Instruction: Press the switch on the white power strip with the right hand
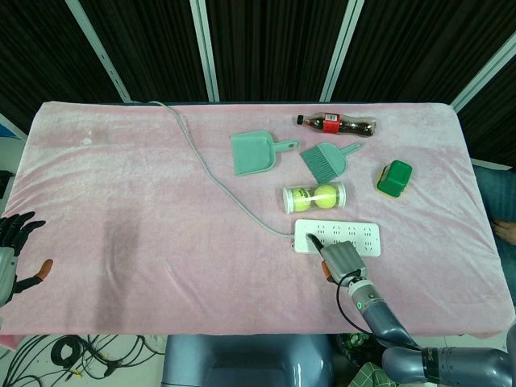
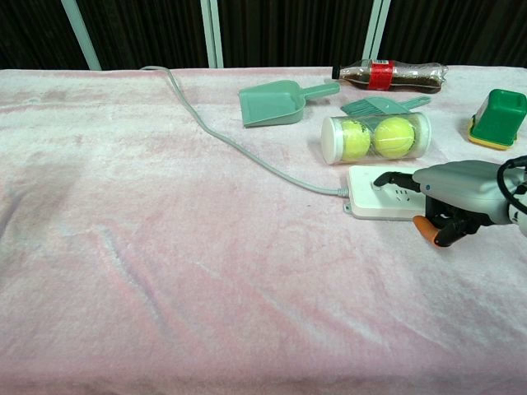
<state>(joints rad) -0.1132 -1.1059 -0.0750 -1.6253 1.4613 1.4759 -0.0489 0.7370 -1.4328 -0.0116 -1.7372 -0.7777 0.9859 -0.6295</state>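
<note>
Head view shows the white power strip lying near the middle of the table, front to back, right of centre, its grey cable running off toward the back edge. The right hand has one dark finger stretched onto the strip's left end, the others curled under, holding nothing. A pink plush cloth covers the table. The left hand hangs off the front-left corner, fingers apart and empty. Dark panels with pale frames stand behind.
</note>
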